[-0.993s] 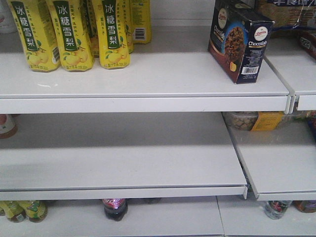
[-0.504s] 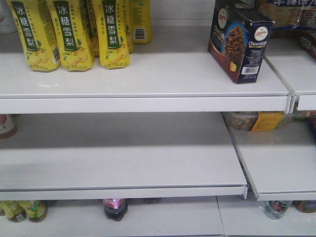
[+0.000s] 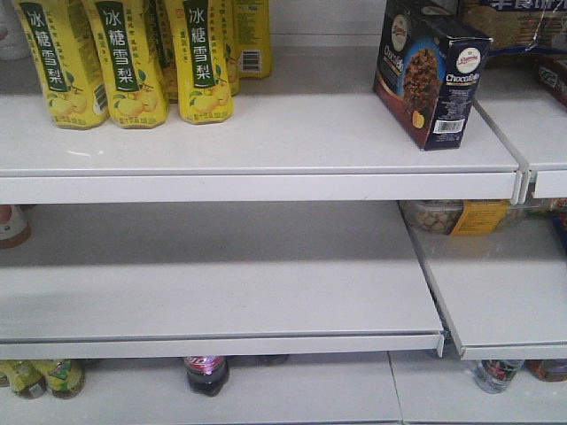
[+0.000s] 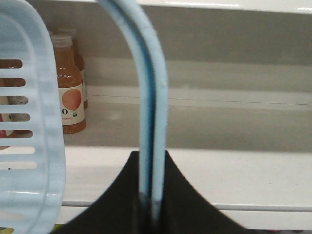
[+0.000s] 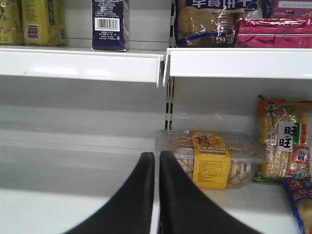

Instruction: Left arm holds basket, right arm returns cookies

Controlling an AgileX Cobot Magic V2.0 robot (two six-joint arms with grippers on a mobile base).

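Note:
The cookies carton (image 3: 430,73), dark navy and brown with a white barcode, stands upright at the right end of the upper shelf (image 3: 266,186); its barcode side also shows in the right wrist view (image 5: 110,24). My left gripper (image 4: 151,161) is shut on the basket's flat blue strap handle (image 4: 152,97). The basket's slotted light blue side (image 4: 29,136) hangs at the left of that view. My right gripper (image 5: 157,161) is shut and empty, low in front of the middle shelf, well below the carton. No arm shows in the front view.
Yellow drink bottles (image 3: 124,62) stand on the upper shelf's left. A clear snack tub with a yellow label (image 5: 209,158) sits just behind my right fingertips. Snack bags (image 5: 285,141) lie to its right. Orange juice bottles (image 4: 68,87) stand on a shelf beyond the basket.

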